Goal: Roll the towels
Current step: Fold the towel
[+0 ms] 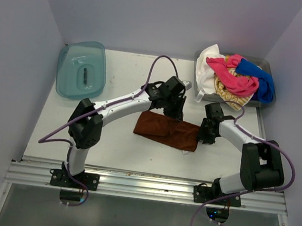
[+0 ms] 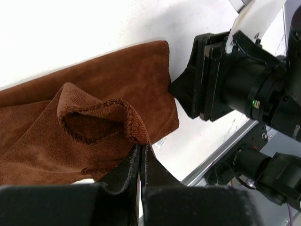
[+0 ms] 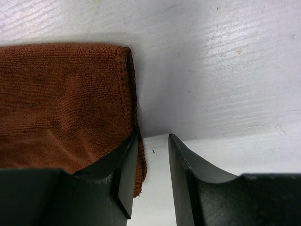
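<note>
Far left corner of the tabletop (image 1: 128, 72): a translucent teal tray (image 1: 72, 63) stands there, well apart from everything else.

Left arm: it reaches from its base across to the middle of the tabletop. The left gripper (image 2: 141, 157) is fully closed, with its two fingers pinching a fold of the rust-brown towel (image 1: 165, 130) at the hem. The pinched fold stands up off the rest of the cloth and curls over into a small open loop.

Rust-brown towel: it lies near the centre of the tabletop, slightly right of the middle, as a flat folded band running left to right. Its middle part is under the left gripper, and its right end meets the right gripper. A small white tag shows at the near edge.

Right gripper (image 3: 153, 141): the jaws stand partly apart and nothing is clamped between them. One finger rests at the stitched end edge of the rust-brown towel, the other is over bare tabletop, and bare surface shows in the gap between them.

Far right corner: a grey tray (image 1: 258, 60) holds the other towels in a loose heap. A white towel (image 1: 205, 64) is at the left, and a pink towel (image 1: 232, 77) is draped across the middle. A yellow-and-white striped towel (image 1: 225, 92) lies beneath it, and a blue towel (image 1: 261, 81) is at the right.
</note>
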You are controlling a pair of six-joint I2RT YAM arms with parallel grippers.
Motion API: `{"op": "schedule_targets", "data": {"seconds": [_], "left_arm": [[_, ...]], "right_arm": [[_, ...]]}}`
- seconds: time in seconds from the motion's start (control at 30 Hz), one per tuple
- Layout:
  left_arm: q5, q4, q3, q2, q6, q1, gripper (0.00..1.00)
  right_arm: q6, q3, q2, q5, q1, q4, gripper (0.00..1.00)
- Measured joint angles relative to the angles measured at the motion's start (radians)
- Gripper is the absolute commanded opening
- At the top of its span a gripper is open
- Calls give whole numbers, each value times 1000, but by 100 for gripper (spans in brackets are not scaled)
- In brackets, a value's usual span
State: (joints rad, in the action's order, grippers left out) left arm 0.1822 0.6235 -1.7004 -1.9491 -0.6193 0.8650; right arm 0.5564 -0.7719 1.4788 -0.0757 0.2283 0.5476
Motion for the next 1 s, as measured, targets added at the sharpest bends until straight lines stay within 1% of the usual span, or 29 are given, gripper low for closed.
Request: {"op": "schedule_targets", "data": {"seconds": [0.13, 0.33, 0.37, 0.4, 0.43, 0.47, 0.53, 0.57, 0.6, 0.67, 0.77, 0.83, 0.93, 1.0], "left_arm": [[-4, 0, -43, -48, -14, 12, 0], [-2, -5, -56, -82, -26, 16, 0], [1, -8, -56, -86, -27, 16, 4], [7, -10, -56, -91, -26, 16, 13], [15, -9, -60, -97, -26, 16, 34], [21, -9, -62, -101, -20, 16, 45], [35, -9, -65, -111, -23, 19, 62], [42, -7, -65, -112, -21, 20, 74], [47, -5, -65, -112, -19, 21, 77], [50, -7, -65, -108, -16, 21, 82], [45, 0, -64, -85, -11, 22, 82], [37, -3, -42, -39, -5, 19, 81], [40, -19, 51, 81, -4, -5, 78], [51, -43, 140, 165, -5, -48, 77]], "right_arm": [[0, 0, 0, 0, 0, 0, 36], [0, 0, 0, 0, 0, 0, 36], [0, 0, -1, 0, 0, 0, 37], [0, 0, -1, 0, 0, 0, 37], [0, 0, -1, 0, 0, 1, 37], [0, 0, -3, 0, 0, 1, 38], [0, 0, -7, 0, 0, 4, 38], [0, 0, -11, 0, 0, 7, 38], [0, 0, -16, 0, 0, 11, 38], [0, 0, -32, 0, 0, 19, 38], [0, 0, -67, 0, 0, 29, 38], [1, 0, -92, 1, 0, 31, 39], [4, 0, -137, 21, 0, 26, 43], [4, -2, -158, 49, 0, 17, 44]]}}
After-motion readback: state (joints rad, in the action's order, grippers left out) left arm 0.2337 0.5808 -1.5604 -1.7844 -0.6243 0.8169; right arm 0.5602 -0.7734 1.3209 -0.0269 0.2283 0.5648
